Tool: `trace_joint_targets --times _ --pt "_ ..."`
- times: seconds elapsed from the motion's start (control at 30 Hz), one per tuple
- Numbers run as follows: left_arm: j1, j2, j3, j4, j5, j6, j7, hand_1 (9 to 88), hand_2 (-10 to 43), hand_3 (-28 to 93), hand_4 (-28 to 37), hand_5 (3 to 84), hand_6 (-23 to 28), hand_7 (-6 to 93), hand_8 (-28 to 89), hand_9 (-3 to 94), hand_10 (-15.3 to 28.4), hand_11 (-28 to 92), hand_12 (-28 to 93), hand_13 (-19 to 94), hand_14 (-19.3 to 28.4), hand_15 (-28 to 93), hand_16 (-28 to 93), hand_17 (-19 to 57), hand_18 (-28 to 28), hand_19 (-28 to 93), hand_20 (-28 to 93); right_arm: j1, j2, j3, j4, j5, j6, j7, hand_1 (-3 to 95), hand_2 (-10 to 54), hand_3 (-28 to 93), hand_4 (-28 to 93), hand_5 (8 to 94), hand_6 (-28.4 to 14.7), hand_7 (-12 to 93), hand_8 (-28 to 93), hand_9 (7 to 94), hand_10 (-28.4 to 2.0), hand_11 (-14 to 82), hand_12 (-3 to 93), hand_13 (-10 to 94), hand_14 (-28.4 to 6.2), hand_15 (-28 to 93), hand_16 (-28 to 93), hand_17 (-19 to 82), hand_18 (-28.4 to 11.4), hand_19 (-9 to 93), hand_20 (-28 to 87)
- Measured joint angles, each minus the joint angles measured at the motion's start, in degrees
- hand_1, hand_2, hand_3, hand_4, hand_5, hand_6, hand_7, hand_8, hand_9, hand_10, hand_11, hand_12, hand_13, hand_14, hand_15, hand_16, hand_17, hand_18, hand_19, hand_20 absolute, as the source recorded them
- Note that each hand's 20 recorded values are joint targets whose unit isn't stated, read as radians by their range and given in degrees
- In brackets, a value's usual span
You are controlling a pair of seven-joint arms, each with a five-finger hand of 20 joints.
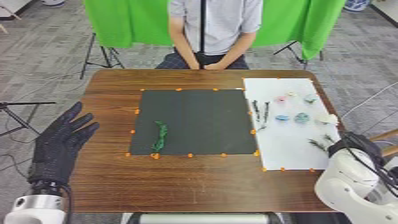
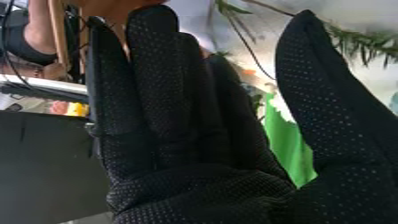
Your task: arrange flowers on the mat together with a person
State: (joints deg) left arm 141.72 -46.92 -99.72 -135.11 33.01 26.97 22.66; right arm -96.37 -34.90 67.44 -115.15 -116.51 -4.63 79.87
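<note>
Right hand (image 1: 357, 143), wrist view, fingers (image 2: 158, 75) straight; left hand (image 1: 55, 150), head view, fingers (image 1: 69, 115) apart

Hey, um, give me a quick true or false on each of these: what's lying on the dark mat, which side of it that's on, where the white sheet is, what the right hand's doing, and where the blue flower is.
1. A green sprig lies on the dark mat. True.
2. The green sprig lies in the right half of the dark mat. False: it is in the left half.
3. The white sheet is to the right of the dark mat. True.
4. The right hand is curled round a flower. False: its fingers are straight and it holds nothing.
5. The blue flower lies on the white sheet. True.
</note>
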Motion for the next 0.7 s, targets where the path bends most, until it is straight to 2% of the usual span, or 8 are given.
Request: trace_joint_targets --times 0.07,0.2,0.3,0.37,0.4,0.53,0.7 --pt "0.0 -0.16 -0.13 0.00 0.06 -0.04 -0.12 21.4 8.4 76 -23.6 33.6 6.7 10.3 -9 30.9 16.1 21 11 20 22.0 45 -6 -8.9 17.4 39 15 0.1 -0.1 -0.4 0.2 0.0 -0.1 -0.4 48.2 -9.2 62 -19 52.7 -13.4 2 -10 63.1 -11.7 22.1 13.7 69 -12.5 56 10 47 -19.2 93 -28" --pt "0.0 -0.21 -0.15 0.00 0.07 -0.09 -0.26 21.4 8.4 76 -23.5 33.6 6.7 10.4 -9 30.9 16.1 21 11 20 21.9 45 -6 -8.9 17.4 39 15 1.4 -0.1 -1.9 1.0 -0.7 0.0 -1.0 52.1 -9.5 60 -21 57.5 -7.8 3 -11 69.5 -9.4 21.8 14.5 72 -10.1 55 11 49 -17.4 93 -27" --pt "0.0 -0.21 -0.15 0.00 0.07 -0.12 -0.30 21.4 8.4 76 -23.5 33.6 6.7 10.3 -9 30.9 16.1 21 11 20 21.9 45 -6 -8.9 17.4 39 15 3.2 0.0 -4.2 1.8 -1.9 0.3 -1.3 59.1 -9.5 52 -23 69.0 -1.1 7 -9 82.2 -6.7 10.6 24.8 75 -7.6 53 13 49 -16.7 93 -24" --pt "0.0 -0.21 -0.15 0.00 0.09 -0.21 -0.47 21.4 8.4 76 -23.5 33.6 6.7 10.3 -9 30.9 16.1 21 11 20 21.9 45 -6 -8.9 17.4 39 15 4.4 0.0 -5.6 2.6 -3.1 0.5 -1.6 60.5 -9.4 50 -23 74.0 0.3 9 -7 85.3 -6.9 11.4 25.2 77 -6.3 52 13 49 -16.4 93 -23" --pt "-0.1 -0.21 -0.15 0.00 0.13 -0.25 -0.59 21.4 8.4 76 -23.5 33.6 6.7 10.3 -9 30.9 16.2 21 11 20 21.9 45 -6 -8.9 17.4 39 15 4.8 0.0 -6.0 2.9 -3.8 0.6 -1.8 62.9 -8.8 46 -22 78.5 1.7 10 -6 88.7 -7.1 15.9 23.2 81 -5.1 50 15 50 -15.8 93 -21" --pt "-0.1 -0.26 -0.16 -0.01 0.22 -0.29 -0.71 21.5 8.5 76 -23.5 33.6 6.7 10.3 -9 30.9 16.1 21 11 20 21.9 45 -6 -8.9 17.4 39 15 5.0 0.0 -6.3 4.0 -6.7 2.8 -2.3 62.9 -9.0 49 -24 82.1 1.5 10 -5 91.2 -7.4 19.4 21.3 84 -4.5 49 17 51 -15.6 93 -18" --pt "0.4 0.05 -0.41 -0.03 -0.14 -0.22 -0.21 21.5 8.4 76 -23.4 33.6 6.7 10.3 -9 30.9 16.1 21 11 20 21.9 45 -6 -8.9 17.4 39 15 4.0 0.0 -6.9 4.4 -8.9 7.7 -2.7 61.7 -9.5 54 -28 87.0 1.1 12 -3 93.6 -8.2 22.3 19.4 87 -4.3 48 19 51 -16.7 93 -10"
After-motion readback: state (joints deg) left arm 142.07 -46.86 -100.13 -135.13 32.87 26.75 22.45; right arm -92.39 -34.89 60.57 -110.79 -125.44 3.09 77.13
